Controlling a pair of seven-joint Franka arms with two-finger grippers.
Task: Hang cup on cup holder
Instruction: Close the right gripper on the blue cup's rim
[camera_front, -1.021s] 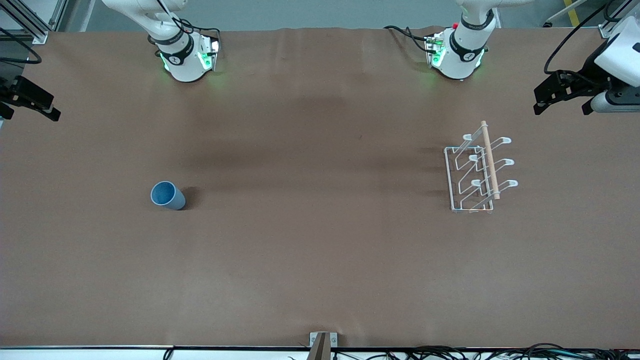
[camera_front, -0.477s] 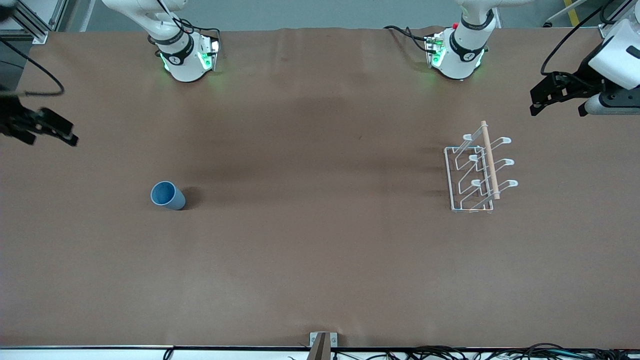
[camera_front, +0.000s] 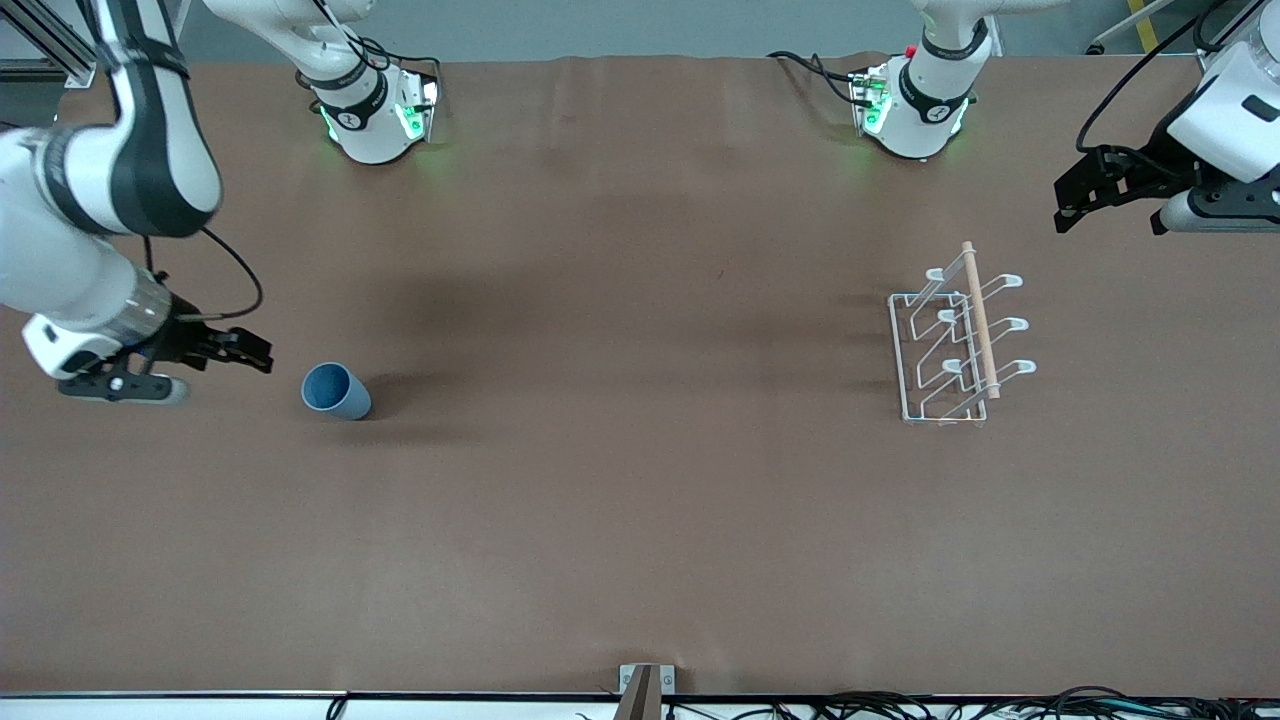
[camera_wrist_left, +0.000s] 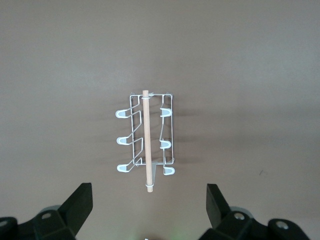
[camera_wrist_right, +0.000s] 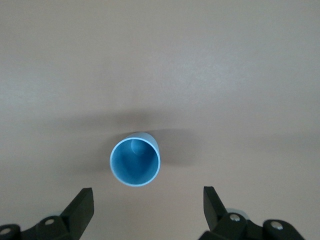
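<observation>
The light-blue cup (camera_front: 336, 391) stands on the brown table toward the right arm's end, with its mouth open upward. My right gripper (camera_front: 252, 353) hangs in the air beside the cup, open and holding nothing. In the right wrist view the cup (camera_wrist_right: 135, 159) lies just ahead of the open right gripper (camera_wrist_right: 148, 196). The white wire cup holder (camera_front: 955, 340), with a wooden rod on top, stands toward the left arm's end. My left gripper (camera_front: 1066, 205) is up in the air, off to one side of the rack and open. The cup holder (camera_wrist_left: 148, 141) shows ahead of the left gripper (camera_wrist_left: 149, 192).
The two arm bases (camera_front: 372, 115) (camera_front: 915, 105) stand along the table's edge farthest from the front camera. A small bracket (camera_front: 645, 682) sits at the table's nearest edge. Cables (camera_front: 950, 705) run along that edge.
My right arm has swung in from the end of the table and down toward the cup, staying open. The left gripper has drifted slightly. Cup and rack have not moved.
</observation>
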